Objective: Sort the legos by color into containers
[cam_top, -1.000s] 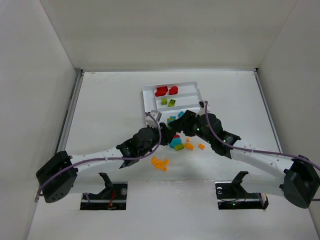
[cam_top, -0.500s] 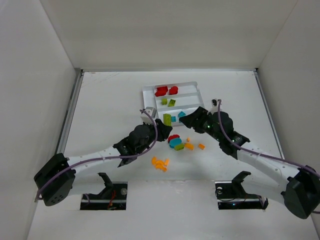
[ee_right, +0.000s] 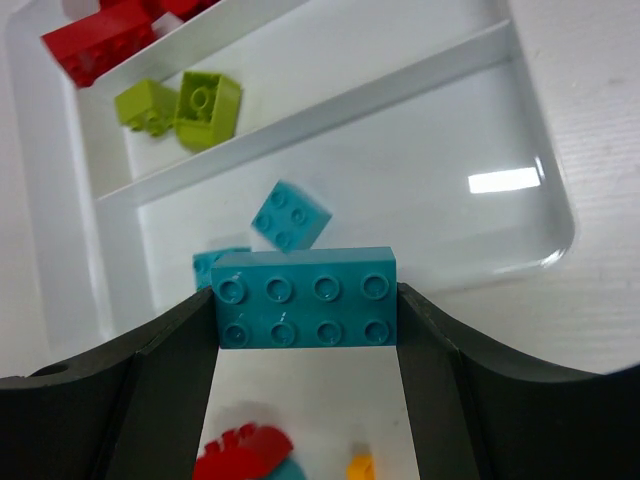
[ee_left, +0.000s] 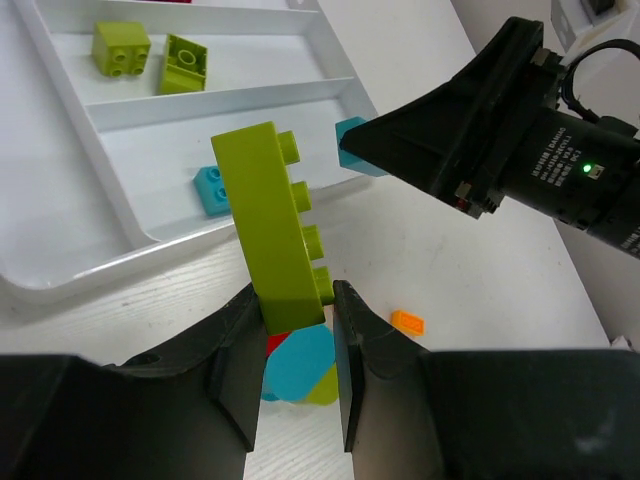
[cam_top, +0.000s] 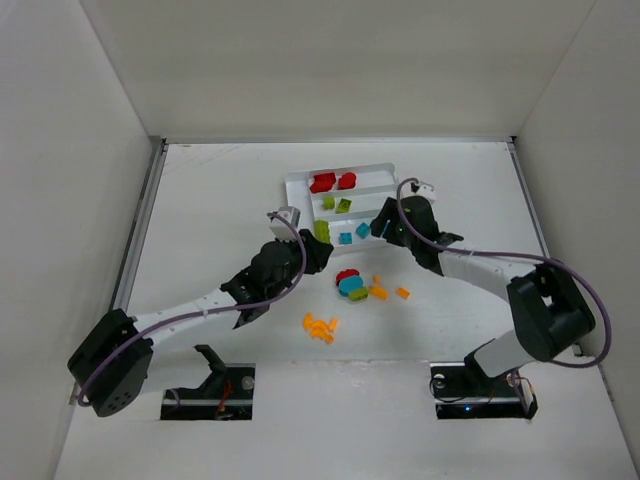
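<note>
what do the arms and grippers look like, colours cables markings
The left arm and right arm have white links, black joints and a purple cable each. The left gripper and right gripper are matte black, two-fingered. A green light glows on the right wrist.

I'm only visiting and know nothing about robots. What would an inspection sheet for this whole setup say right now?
Surface: white table, with bricks lying loose near its middle.
Job's things: tray holds three red bricks, two lime bricks and two small teal bricks, one colour per slot. A loose pile and some orange bricks are unsorted.
Clutter: nothing seen.
Grippers: left gripper shut on long lime brick; right gripper shut on wide teal brick.
Cables: purple cables run along both arms, looping near the wrists.
Surroundings: plain white walls on three sides.
</note>
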Robot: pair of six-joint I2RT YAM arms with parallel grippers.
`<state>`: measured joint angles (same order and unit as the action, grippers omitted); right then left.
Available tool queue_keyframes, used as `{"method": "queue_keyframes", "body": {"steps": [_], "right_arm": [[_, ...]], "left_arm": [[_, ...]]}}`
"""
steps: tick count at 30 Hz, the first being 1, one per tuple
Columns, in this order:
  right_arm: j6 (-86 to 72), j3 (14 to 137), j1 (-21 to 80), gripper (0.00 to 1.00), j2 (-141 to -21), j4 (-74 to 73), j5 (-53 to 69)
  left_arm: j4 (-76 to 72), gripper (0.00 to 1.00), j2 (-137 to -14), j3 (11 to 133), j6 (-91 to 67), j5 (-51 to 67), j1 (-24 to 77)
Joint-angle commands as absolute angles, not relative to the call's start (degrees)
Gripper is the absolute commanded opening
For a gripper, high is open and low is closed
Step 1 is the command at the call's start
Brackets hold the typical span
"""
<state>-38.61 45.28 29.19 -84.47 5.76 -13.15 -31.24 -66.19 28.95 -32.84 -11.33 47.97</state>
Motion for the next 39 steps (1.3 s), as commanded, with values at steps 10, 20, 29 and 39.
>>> {"method": "queue_keyframes", "body": {"steps": [10, 20, 29, 39], "right_arm": [[-29.62, 53.88, 28.43, 0.76, -92.46, 7.56, -22.32], [-28.92, 52.48, 28.69, 0.91, -87.02, 8.26, -22.41], [-32.52, 40.62, 29.31, 0.75, -72.96, 11.78, -22.76], [-35.24, 35.16, 28.61, 0.74, -71.46, 17.57, -21.36]], "left_arm": [[-31.20, 0.16, -74.08, 35.41, -36.83, -4.05, 40.56], [-29.54, 0.17, -83.40, 44.55, -36.56, -2.55, 37.92], [-19.44, 0.17, -97.45, 61.59, -36.21, 12.80, 35.64], [-6.69, 0.19, -112.05, 81.28, -37.00, 25.22, 32.21]]}}
